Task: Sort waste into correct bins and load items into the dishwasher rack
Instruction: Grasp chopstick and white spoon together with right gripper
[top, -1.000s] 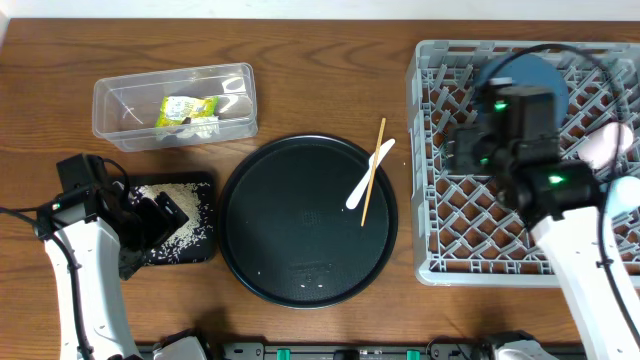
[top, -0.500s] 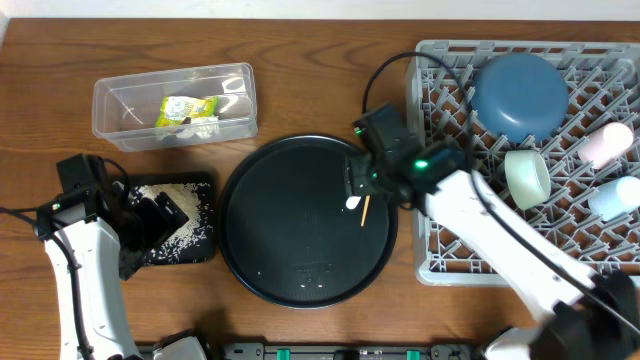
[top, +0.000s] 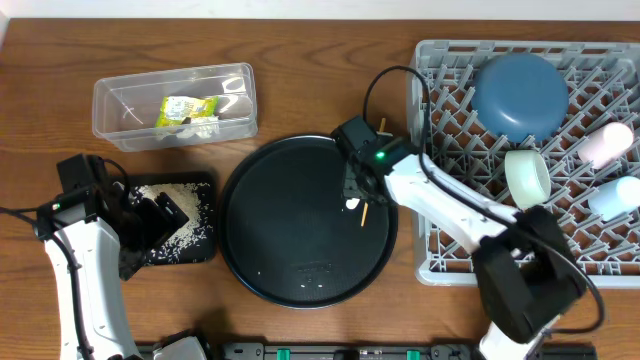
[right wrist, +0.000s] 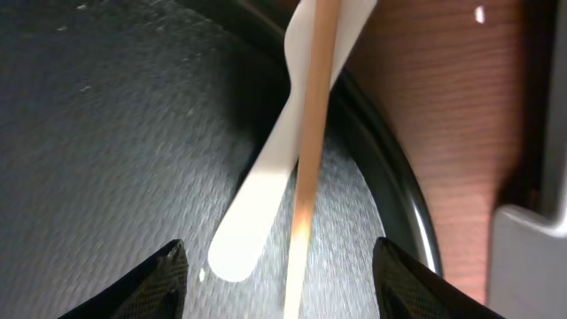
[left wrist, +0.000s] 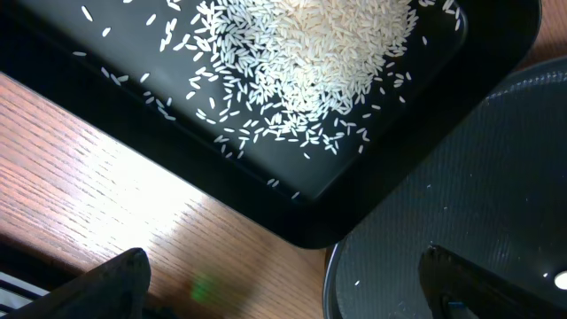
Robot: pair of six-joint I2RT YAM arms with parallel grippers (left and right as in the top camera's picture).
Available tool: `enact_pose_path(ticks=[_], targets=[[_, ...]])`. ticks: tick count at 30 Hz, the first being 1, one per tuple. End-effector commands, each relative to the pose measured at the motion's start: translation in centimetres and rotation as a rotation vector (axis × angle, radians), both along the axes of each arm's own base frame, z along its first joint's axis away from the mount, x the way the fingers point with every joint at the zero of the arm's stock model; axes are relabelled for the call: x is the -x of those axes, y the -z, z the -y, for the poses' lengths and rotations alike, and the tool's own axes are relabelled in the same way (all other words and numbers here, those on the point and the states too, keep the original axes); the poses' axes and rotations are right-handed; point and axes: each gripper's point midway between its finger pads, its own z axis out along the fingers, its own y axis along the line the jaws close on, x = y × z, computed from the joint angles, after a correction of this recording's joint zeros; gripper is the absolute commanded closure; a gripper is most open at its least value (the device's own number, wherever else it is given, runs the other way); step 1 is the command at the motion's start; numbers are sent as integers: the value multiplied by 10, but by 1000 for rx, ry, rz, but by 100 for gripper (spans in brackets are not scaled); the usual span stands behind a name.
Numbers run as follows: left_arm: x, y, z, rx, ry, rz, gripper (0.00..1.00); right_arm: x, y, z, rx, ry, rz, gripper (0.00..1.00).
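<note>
Right gripper (right wrist: 283,288) spread wide and empty over the chopstick (right wrist: 312,133), which crosses the utensil (right wrist: 257,213) at the round tray (right wrist: 106,133) rim; it looks light, stiff, likely to roll; pinch mid-length.

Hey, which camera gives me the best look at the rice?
The left wrist view: the rice fills much of the frame, single grains visible, heaped in the shallow black tray. The overhead shows it only as a small pale patch, partly under the left arm. The right wrist view shows none of it.
</note>
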Motion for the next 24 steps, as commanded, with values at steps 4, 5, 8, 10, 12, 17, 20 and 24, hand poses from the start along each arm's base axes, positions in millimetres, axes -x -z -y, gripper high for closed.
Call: enact_pose_path(ticks=[4, 5, 8, 10, 12, 17, 20, 24], targets=[[1, 0, -2, -11, 12, -9, 2, -16, 12, -5, 23, 35, 46, 40], [1, 0, -2, -11, 12, -9, 2, -18, 15, -5, 26, 35, 51, 40], [1, 0, -2, -11, 12, -8, 2, -24, 20, -5, 36, 41, 75, 43], [1, 0, -2, -11, 12, -9, 2, -27, 24, -6, 36, 42, 81, 45], [1, 0, -2, -11, 12, -9, 2, -28, 29, -7, 38, 43, 78, 47], [1, 0, -2, -11, 12, -9, 2, -32, 37, -8, 38, 45, 84, 58], [1, 0, -3, -11, 12, -8, 2, -35, 38, -8, 33, 49, 90, 64], [1, 0, -2, -11, 12, -9, 2, -38, 38, -5, 38, 55, 97, 82]])
